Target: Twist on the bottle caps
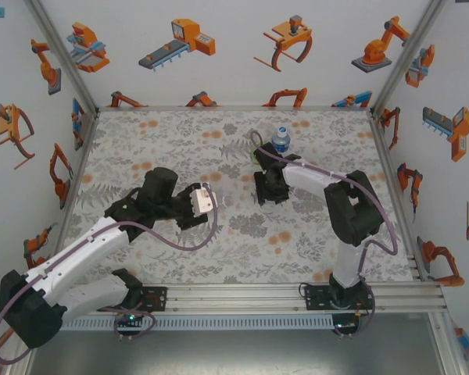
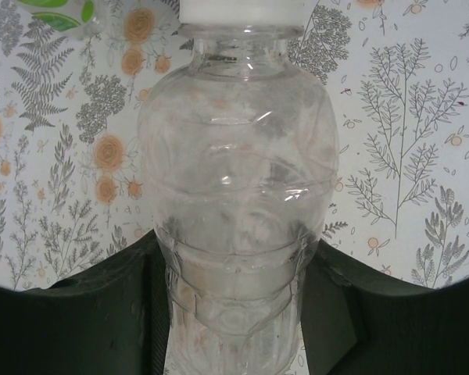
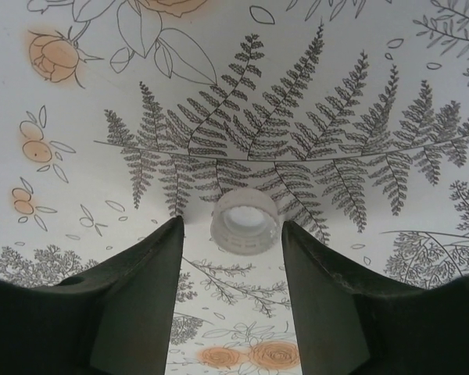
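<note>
Here, left gripper (image 2: 236, 250) clamping colourless bottle (image 2: 234, 156), right gripper (image 3: 233, 225) parted around cap (image 3: 245, 220), blue-labelled bottle (image 1: 280, 139) beyond.

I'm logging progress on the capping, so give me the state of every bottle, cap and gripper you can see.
clear bottle: held in left gripper.
fitted cap: on clear bottle's neck, tightness unclear.
loose cap: lying on the mat, on no bottle.
blue bottle: upright on the mat.
left gripper: shut on clear bottle.
right gripper: open, straddling loose cap.
</note>
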